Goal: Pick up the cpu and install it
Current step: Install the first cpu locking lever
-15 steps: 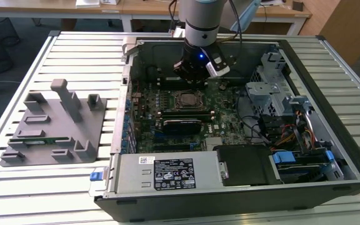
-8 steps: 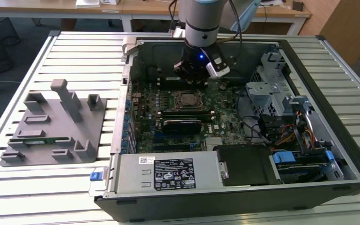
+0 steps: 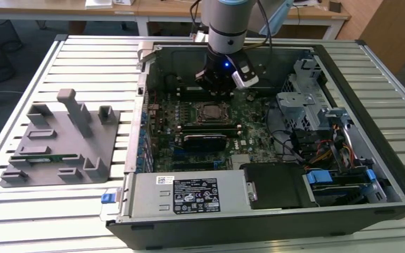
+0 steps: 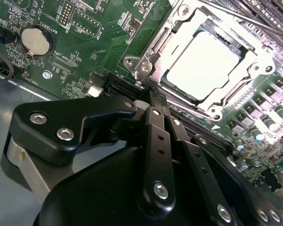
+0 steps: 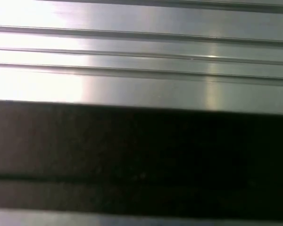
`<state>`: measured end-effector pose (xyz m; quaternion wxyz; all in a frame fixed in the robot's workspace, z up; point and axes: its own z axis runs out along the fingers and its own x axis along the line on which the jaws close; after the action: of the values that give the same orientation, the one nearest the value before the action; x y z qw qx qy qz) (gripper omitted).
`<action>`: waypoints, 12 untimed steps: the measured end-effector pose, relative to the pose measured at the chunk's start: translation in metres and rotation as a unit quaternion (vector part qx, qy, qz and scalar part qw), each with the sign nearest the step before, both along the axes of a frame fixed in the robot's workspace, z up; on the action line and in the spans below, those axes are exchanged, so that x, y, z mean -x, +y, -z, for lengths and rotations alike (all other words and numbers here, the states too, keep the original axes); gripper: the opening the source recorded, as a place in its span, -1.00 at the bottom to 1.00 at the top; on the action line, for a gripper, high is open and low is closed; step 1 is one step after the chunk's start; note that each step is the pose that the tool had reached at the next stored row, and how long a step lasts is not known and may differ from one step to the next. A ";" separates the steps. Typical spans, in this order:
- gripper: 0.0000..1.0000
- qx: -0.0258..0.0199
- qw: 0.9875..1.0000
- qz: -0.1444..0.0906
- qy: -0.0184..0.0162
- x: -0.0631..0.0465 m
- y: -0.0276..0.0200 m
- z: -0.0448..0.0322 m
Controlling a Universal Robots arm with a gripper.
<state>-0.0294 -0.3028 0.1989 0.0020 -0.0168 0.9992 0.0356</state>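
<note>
Hovering inside the open computer case (image 3: 371, 132), just behind the socket frame (image 3: 212, 111) in the exterior view, hand (image 3: 217, 89) pointed down at the green motherboard (image 3: 252, 132). Holding nothing, fingers (image 4: 153, 101) drawn together to a closed tip in the second wrist view, right at the corner of the socket frame (image 4: 146, 63). Already seated, the cpu (image 4: 200, 63): pale, shiny metal top lying flat within the frame, ringed by the silver bracket. Not touching the hand, apart from the fingertips by the frame's edge. Close by on the board, a round coin battery (image 4: 36, 40), and past the socket a row of small capacitors (image 4: 273, 122). Out on the slatted bench (image 3: 83, 52), toward the exterior view's left, a grey parts holder (image 3: 58, 142) with a thin green memory stick (image 3: 46, 157) lying in one slot. Down at the near end of the case, the power supply (image 3: 188, 195) with its label. Pale metal ribs (image 5: 141, 56) above a dark band in the first wrist view.
</note>
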 end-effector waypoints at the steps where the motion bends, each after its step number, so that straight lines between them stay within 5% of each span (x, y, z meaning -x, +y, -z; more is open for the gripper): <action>1: -0.79 0.000 1.000 0.000 0.000 0.000 0.0000 0.0004; 12: -0.79 0.001 1.000 0.000 0.001 -0.001 0.0000 -0.0021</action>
<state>-0.0288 -0.3027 0.2010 0.0012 -0.0167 0.9992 0.0349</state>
